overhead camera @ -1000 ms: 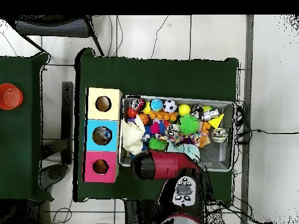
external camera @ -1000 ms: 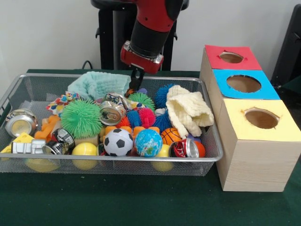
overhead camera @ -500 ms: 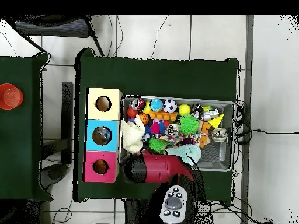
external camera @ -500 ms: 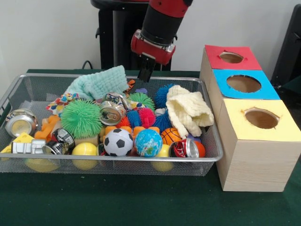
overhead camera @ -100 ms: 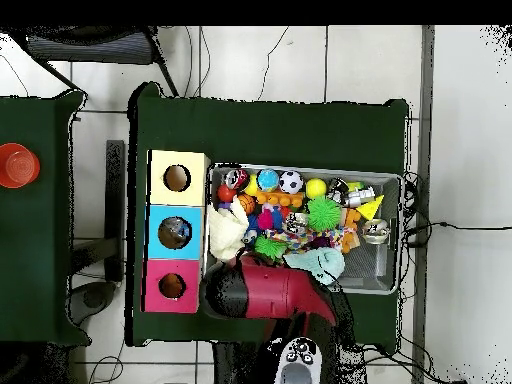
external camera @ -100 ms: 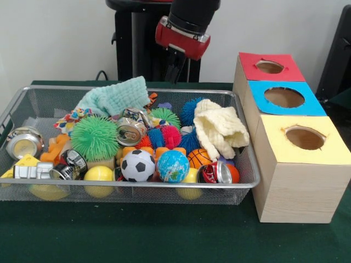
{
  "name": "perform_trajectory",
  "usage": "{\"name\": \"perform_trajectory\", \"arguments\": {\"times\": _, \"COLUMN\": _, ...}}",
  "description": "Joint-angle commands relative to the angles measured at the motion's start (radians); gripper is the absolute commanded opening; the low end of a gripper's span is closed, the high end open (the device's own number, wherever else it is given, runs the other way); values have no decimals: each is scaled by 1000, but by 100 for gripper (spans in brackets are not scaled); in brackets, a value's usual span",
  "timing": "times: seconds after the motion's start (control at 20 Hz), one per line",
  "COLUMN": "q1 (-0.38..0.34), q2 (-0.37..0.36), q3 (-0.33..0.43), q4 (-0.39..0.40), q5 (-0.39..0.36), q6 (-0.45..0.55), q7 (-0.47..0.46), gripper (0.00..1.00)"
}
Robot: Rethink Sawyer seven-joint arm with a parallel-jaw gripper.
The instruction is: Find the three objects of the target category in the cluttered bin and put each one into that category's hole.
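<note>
Since a second ago the pincer (external camera @ -100 ms: 175, 68) has risen out of the silver wire-mesh bin (external camera @ -100 ms: 33, 90) and drifted toward the picture's right. The mint-green knitted cloth (external camera @ -100 ms: 115, 97), which lay flatter then, now stands propped up against the bin's far wall. Nothing hangs from the pincer, and against the dark pedestal behind it we cannot tell whether it is spread or pressed together.

We judge the cloth to be the thing sought, though the target category is not given. In the front view it lies below the pincer and to its left, at the back of the bin, with its long axis running along the far wall. Its raised right corner is the part nearest the pincer.

The wooden box with red, blue and yellow tops (external camera @ -100 ms: 285, 98) sits to the right on the green table (external camera @ -100 ms: 164, 235), so a carry would run away from the cloth. From overhead the red arm (overhead camera @ -100 ms: 265, 292) hides the pincer, with the cloth (overhead camera @ -100 ms: 322, 262) beside it.
</note>
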Motion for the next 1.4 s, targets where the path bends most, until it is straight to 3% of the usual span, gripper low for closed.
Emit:
{"name": "perform_trajectory", "arguments": {"times": 0.05, "q1": 16, "q2": 38, "q3": -16, "q4": -19, "q5": -10, "q6": 32, "q7": 124, "gripper": 100}}
{"name": "perform_trajectory", "arguments": {"times": 0.5, "q1": -52, "q2": 116, "q3": 28, "q4": 45, "q5": 46, "q6": -111, "q7": 190, "gripper": 100}}
{"name": "perform_trajectory", "arguments": {"times": 0.8, "q1": -64, "q2": 145, "q3": 29, "q4": 39, "q5": 61, "q6": -132, "q7": 195, "gripper": 100}}
{"name": "perform_trajectory", "arguments": {"times": 1.2, "q1": -100, "q2": 287, "q3": 66, "q4": 24, "q5": 79, "q6": -330, "q7": 230, "gripper": 100}}
{"name": "perform_trajectory", "arguments": {"times": 1.4, "q1": -84, "q2": 286, "q3": 55, "q4": 36, "q5": 99, "q6": -340, "q7": 230, "gripper": 100}}
